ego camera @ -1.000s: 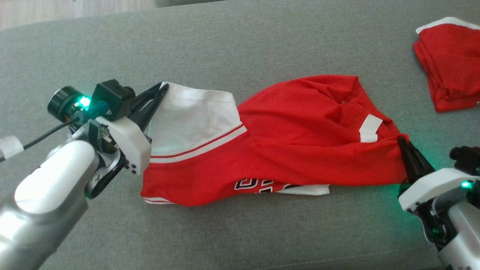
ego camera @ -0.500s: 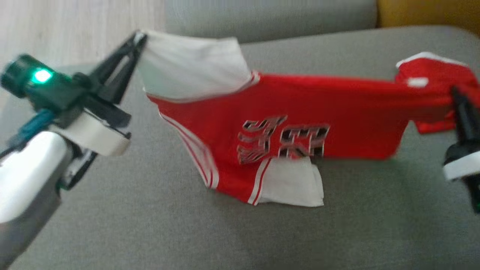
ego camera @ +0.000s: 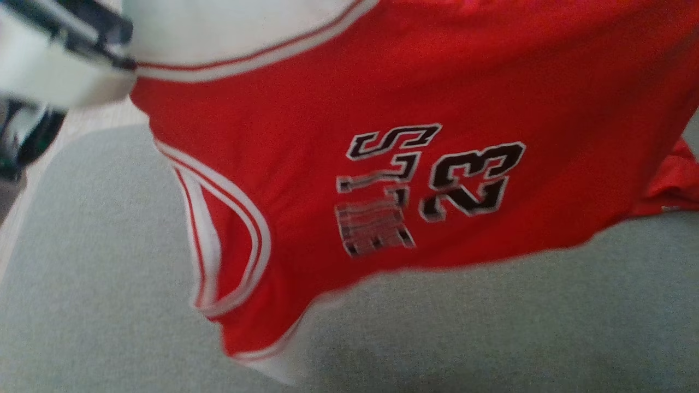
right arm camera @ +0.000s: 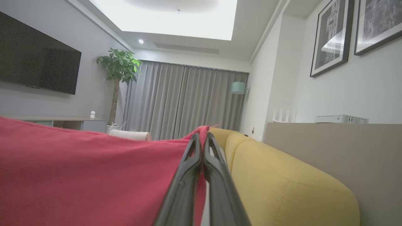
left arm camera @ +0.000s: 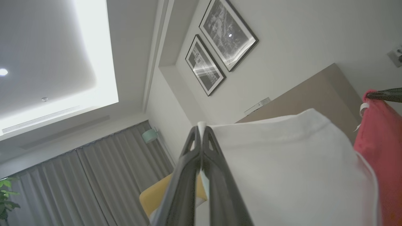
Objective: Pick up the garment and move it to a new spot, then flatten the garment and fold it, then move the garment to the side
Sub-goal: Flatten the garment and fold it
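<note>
Now the garment point(ego camera: 415, 87), a red jersey with white trim and black lettering, is being held up over the grey cushion point(ego camera: 491, 333). It is spreading across the upper and middle part of the head view, with its lowest corner hanging toward the bottom left; whether that corner is touching the cushion cannot be told. In the left wrist view, a white corner of the cloth is being pinched between the closed fingers of the left gripper point(left arm camera: 201, 129) at the frame's centre, and the white panel is draping away to the lower right of the tips. In the right wrist view, a red edge is being clamped by the right gripper point(right arm camera: 201, 137), whose fingers are pressed together on it at mid-frame. The red fabric is stretching from the tips toward the left edge. A yellow sofa point(right arm camera: 282, 182) is being shown at the right of those fingers.
</note>
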Robot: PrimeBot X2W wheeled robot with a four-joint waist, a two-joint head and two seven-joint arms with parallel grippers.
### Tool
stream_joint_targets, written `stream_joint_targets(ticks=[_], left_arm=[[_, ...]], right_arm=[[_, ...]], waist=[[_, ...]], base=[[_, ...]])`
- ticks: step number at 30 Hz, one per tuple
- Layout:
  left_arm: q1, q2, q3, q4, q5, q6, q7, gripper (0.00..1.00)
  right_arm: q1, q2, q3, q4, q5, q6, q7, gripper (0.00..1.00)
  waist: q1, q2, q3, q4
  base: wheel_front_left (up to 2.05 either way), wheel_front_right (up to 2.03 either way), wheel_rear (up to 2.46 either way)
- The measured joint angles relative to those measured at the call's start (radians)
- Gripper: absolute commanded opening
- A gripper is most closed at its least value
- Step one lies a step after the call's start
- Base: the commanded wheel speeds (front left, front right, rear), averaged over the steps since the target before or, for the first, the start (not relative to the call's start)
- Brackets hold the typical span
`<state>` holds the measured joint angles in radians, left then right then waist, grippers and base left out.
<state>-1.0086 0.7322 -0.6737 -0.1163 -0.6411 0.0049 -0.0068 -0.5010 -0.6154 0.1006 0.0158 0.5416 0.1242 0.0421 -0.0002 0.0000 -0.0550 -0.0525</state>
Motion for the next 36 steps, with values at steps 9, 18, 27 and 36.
stream_joint_targets(ticks=[9, 18, 27, 36], left_arm=[[-0.195, -0.156, -0.086, 0.463, 0.092, -0.09, -0.031, 0.0], [-0.447, -0.283, -0.088, 0.721, 0.272, -0.042, -0.249, 0.0], [-0.347, -0.3, -0.01, 0.438, 0.314, -0.1, -0.254, 0.0], [0.233, -0.212, -0.106, 0.224, 0.299, -0.113, -0.254, 0.0]], right_arm=[[-0.295, 0.035, 0.117, 0.327, 0.04, 0.0, 0.032, 0.0], [-0.604, 0.065, 0.198, 0.583, -0.021, 0.0, -0.256, 0.0], [-0.603, 0.002, 0.276, 0.648, -0.037, 0.0, -0.298, 0.0], [-0.203, 0.0, 0.274, 0.639, 0.049, 0.0, -0.297, 0.0]], waist=[[0.0004, 0.0, 0.133, 0.059], [0.0006, -0.0001, 0.305, 0.102], [0.0003, -0.0001, 0.366, 0.166], [0.0002, 0.0, 0.342, 0.195]], base=[[0.0, 0.0, 0.0], [0.0, 0.0, 0.0], [0.0, 0.0, 0.0], [0.0, 0.0, 0.0]])
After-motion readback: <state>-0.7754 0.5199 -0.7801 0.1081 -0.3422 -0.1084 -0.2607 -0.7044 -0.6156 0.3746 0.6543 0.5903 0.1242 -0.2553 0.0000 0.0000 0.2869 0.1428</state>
